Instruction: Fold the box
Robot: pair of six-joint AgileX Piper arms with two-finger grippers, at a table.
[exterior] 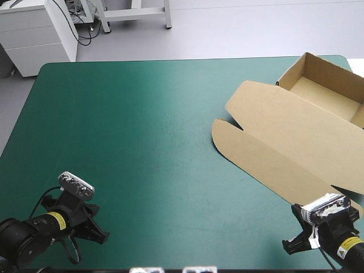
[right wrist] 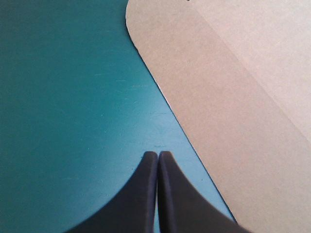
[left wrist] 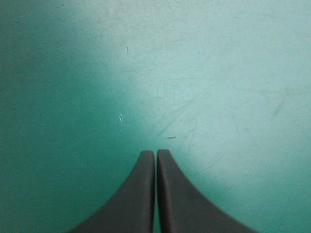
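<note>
1. The box (exterior: 284, 131) lies open at the tabletop's (exterior: 142, 142) far right corner, skewed to the edges.
2. Its tray (exterior: 327, 94) sits nearest that corner. The lid (exterior: 273, 114) lies flat, running from the tray toward the near edge.
3. The flap (right wrist: 228, 111) has a rounded corner that points toward the tabletop's middle.
4. The left hand (left wrist: 155, 153) is clenched and empty, by the near left corner.
5. The right hand (right wrist: 158, 154) is clenched and empty, just beside the flap's edge.
6. The yellow labels (exterior: 55, 220) on the arms are too small to read.

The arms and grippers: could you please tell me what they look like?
The left arm and right arm are black, each with a yellow label near the wrist. The left gripper and right gripper each have two broad, black, fin-shaped fingers, straight-edged and tapering to a narrow, blunt tip.
</note>
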